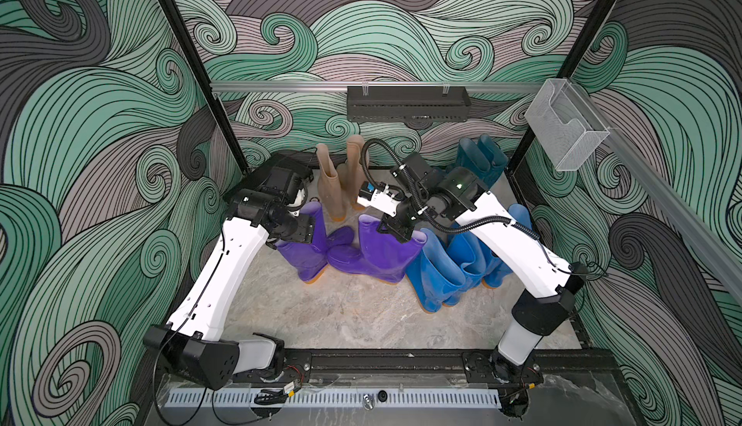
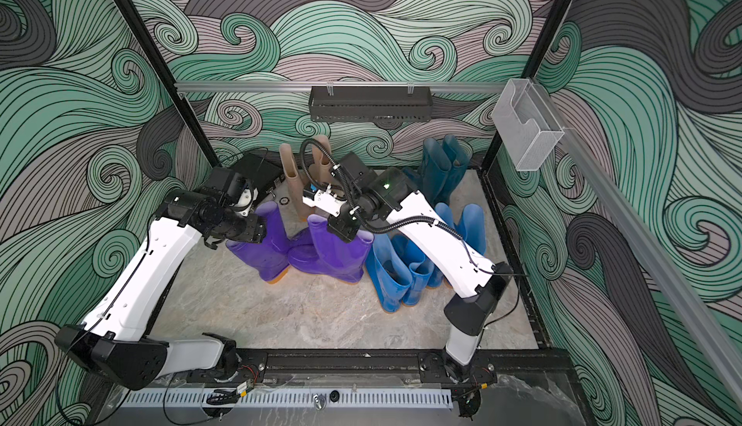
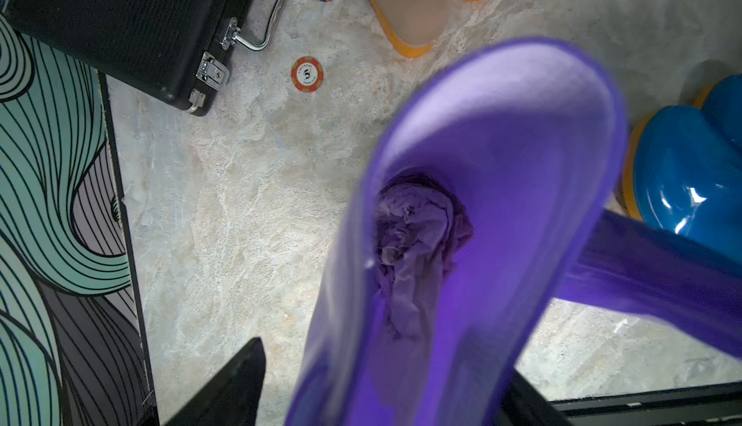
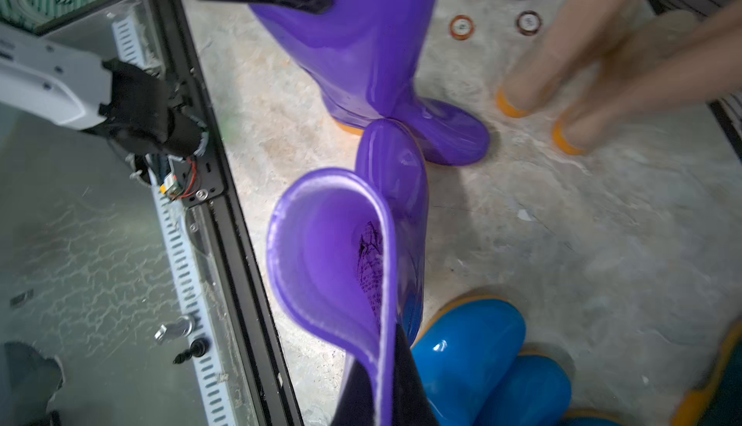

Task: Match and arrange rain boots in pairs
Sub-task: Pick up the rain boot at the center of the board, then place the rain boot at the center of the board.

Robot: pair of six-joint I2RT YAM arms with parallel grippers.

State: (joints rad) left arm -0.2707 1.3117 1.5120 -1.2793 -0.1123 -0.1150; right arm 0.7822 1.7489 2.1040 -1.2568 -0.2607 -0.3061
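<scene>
Two purple rain boots stand toe to toe at mid-floor. My left gripper (image 3: pixel 387 359) is open astride the shaft top of the left purple boot (image 1: pixel 305 251) (image 3: pixel 502 155); one finger (image 3: pixel 241 384) stands clear of it, with floor showing between. The right gripper (image 4: pixel 379 343) is shut on the rim of the right purple boot (image 1: pixel 381 255) (image 4: pixel 333 251). In both top views the wrists hide the jaws. Two beige boots (image 1: pixel 333 179) (image 2: pixel 291 175) stand at the back. Two dark teal boots (image 1: pixel 480 161) stand back right. Several blue boots (image 1: pixel 437 271) (image 2: pixel 393 271) crowd the right.
A flat black case (image 3: pixel 132 22) with a metal handle lies in the back left corner, two poker chips (image 3: pixel 307 74) beside it. A black basket (image 1: pixel 407 102) hangs on the back rail and a clear holder (image 1: pixel 566 122) on the right rail. Crumpled paper (image 3: pixel 417 243) fills the left purple boot.
</scene>
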